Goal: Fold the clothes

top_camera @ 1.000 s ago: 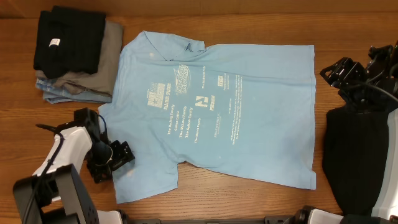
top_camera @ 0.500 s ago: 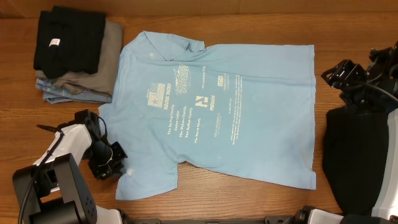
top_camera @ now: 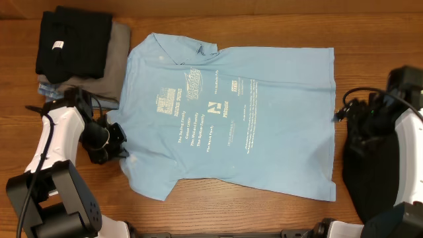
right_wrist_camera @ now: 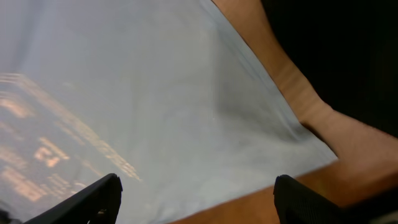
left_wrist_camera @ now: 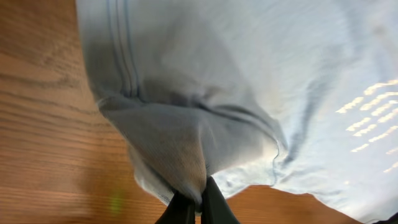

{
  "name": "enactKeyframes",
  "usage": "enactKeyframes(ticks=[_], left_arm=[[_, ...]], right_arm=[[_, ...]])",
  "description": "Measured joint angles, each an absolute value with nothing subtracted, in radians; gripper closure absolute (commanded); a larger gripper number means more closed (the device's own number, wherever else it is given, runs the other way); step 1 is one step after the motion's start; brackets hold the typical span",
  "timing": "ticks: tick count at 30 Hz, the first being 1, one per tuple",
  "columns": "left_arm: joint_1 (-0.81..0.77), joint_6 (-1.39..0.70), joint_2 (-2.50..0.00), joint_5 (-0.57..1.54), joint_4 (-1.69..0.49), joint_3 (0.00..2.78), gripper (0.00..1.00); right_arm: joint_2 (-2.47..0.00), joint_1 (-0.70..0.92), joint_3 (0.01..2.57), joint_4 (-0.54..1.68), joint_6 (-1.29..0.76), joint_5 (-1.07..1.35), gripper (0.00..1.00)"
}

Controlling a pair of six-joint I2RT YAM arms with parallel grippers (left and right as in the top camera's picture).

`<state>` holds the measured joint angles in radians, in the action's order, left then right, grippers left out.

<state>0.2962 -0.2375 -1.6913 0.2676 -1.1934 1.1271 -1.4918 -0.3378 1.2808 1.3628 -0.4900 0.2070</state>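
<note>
A light sky-blue T-shirt (top_camera: 231,112) with printed lettering lies flat across the middle of the table. My left gripper (top_camera: 111,141) is at its near-left sleeve, and the left wrist view shows the jaws (left_wrist_camera: 193,205) shut on a bunched fold of the blue sleeve fabric (left_wrist_camera: 180,149). My right gripper (top_camera: 353,122) hovers at the shirt's right edge. Its fingers (right_wrist_camera: 93,199) stand wide apart over the blue cloth (right_wrist_camera: 155,93) with nothing between them. A plain black garment (top_camera: 370,172) lies under the right arm, also dark at the top right of the right wrist view (right_wrist_camera: 348,50).
A stack of folded clothes sits at the far left: black (top_camera: 73,39) on top, grey (top_camera: 114,63) beneath it, blue denim-like cloth (top_camera: 59,96) at the bottom. Bare wooden table (top_camera: 277,215) shows along the near edge.
My left gripper closed on the sleeve and pulled it toward the far side, crumpling that corner. The right arm swung in toward the shirt's right edge, jaws still wide.
</note>
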Motion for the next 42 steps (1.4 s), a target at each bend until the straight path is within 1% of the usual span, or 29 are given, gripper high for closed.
enactKeyframes(ticks=[3,6,7,8,9,10,12,26,29,34,37,38,40,42], left_arm=[[0.296,-0.225,-1.691,0.27,-1.204,1.159,0.96],[0.296,-0.21,-1.691,0.27,-1.206,1.163,0.96],[0.296,-0.208,-1.691,0.27,-1.205,1.163,0.96],[0.296,-0.206,-1.691,0.27,-1.206,1.163,0.96],[0.296,-0.205,-1.691,0.27,-1.206,1.163,0.96],[0.296,-0.202,-1.691,0.27,-1.207,1.163,0.96],[0.296,-0.202,-1.691,0.27,-1.208,1.163,0.96],[0.296,-0.176,-1.691,0.27,-1.182,1.164,0.94],[0.296,-0.172,-1.691,0.27,-1.182,1.164,0.94],[0.296,-0.157,-1.691,0.27,-1.182,1.164,0.93],[0.296,-0.154,-1.691,0.27,-1.182,1.164,0.93],[0.296,-0.153,-1.691,0.27,-1.182,1.164,0.93],[0.296,-0.153,-1.691,0.27,-1.182,1.164,0.93],[0.296,-0.153,-1.691,0.27,-1.183,1.164,0.93]], right_arm=[[-1.493,-0.345,1.16,1.356,-0.513,0.201,0.18],[-1.496,-0.346,1.037,1.322,-0.546,0.196,0.23],[-1.496,-0.345,1.005,1.304,-0.557,0.195,0.3],[-1.497,-0.346,0.975,1.294,-0.57,0.195,0.41],[-1.497,-0.346,0.944,1.287,-0.591,0.194,0.47],[-1.497,-0.346,0.918,1.284,-0.606,0.193,0.49],[-1.497,-0.346,0.871,1.265,-0.641,0.189,0.48],[-1.497,-0.346,0.669,1.129,-0.782,0.182,0.5],[-1.497,-0.346,0.64,1.11,-0.797,0.175,0.53],[-1.491,-0.346,0.626,1.081,-0.818,0.175,0.54],[-1.476,-0.347,0.614,1.064,-0.828,0.18,0.61],[-1.474,-0.347,0.612,1.06,-0.833,0.182,0.61],[-1.475,-0.347,0.612,1.057,-0.838,0.187,0.61],[-1.474,-0.347,0.612,1.061,-0.84,0.186,0.56]])
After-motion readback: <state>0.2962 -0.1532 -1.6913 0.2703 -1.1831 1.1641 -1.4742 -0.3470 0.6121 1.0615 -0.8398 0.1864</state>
